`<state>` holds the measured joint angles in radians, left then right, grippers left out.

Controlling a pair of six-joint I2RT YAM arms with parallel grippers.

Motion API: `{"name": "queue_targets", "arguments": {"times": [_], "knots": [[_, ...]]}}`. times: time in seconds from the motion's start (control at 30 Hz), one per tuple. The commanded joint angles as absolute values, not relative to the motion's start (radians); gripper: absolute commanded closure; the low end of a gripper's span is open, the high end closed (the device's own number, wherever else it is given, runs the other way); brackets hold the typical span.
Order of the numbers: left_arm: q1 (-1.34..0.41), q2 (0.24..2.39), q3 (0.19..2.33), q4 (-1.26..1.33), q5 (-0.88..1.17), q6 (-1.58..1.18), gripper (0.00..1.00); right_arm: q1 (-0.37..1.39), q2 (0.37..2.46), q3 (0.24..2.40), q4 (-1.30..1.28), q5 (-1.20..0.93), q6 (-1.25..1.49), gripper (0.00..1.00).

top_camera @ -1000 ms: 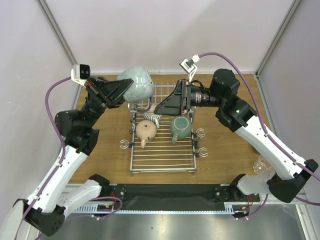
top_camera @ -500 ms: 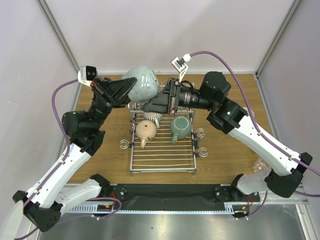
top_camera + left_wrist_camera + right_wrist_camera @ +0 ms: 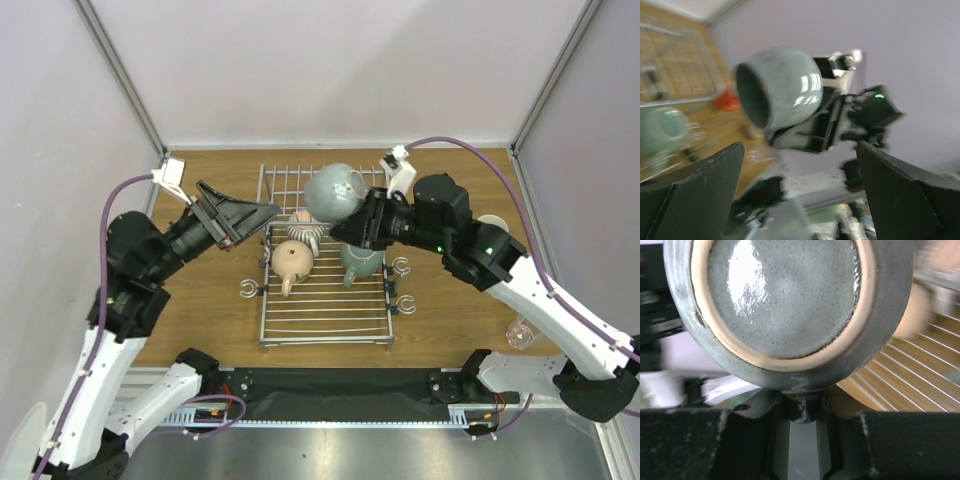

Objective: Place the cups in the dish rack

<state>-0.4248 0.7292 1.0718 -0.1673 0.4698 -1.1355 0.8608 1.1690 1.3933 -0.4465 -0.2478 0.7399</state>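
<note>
— Which one has the grey-green cup (image 3: 335, 190)?

— The right pincer (image 3: 349, 213). It is closed on the cup's handle, with the base turned to its own wrist camera and the mouth facing the left arm.

— Where is the cup?

— In the air over the raised back section of the dish rack (image 3: 325, 311), toward the far edge of the counter (image 3: 200, 320).

— And the left pincer (image 3: 260, 218)?

— Wide open with nothing in it, just beside the rack's far left corner and apart from the cup.

— Anything in the rack?

— A ribbed silver cup (image 3: 305, 231) by the tines, a beige cup (image 3: 291, 261) and a teal-green cup (image 3: 360, 258) on the slats. A clear glass (image 3: 520, 333) stands near the counter's near right corner.
</note>
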Motion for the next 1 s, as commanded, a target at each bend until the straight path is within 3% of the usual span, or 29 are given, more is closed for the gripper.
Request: {"name": "queue_targets", "arguments": {"times": [0.0,0.1,0.37,0.53,0.97], "knots": [[-0.403,0.741,1.273,-0.752,0.382,-0.772,0.00,0.856,1.091,1.407,-0.567,-0.036,0.654,1.00],[-0.405,0.770,1.359,-0.911,0.276,-0.700,0.00,0.903,1.072,1.333,-0.695,0.087,0.647,1.00],[-0.403,0.752,1.354,-0.859,0.281,-0.732,0.00,1.098,1.026,1.102,-0.784,0.383,0.715,1.00],[-0.403,0.761,1.364,-0.859,0.299,-0.729,0.00,1.114,1.020,0.939,-0.678,0.437,0.718,1.00],[-0.403,0.772,1.381,-0.856,0.325,-0.735,0.00,1.072,1.167,0.868,-0.542,0.449,0.675,1.00]]}}
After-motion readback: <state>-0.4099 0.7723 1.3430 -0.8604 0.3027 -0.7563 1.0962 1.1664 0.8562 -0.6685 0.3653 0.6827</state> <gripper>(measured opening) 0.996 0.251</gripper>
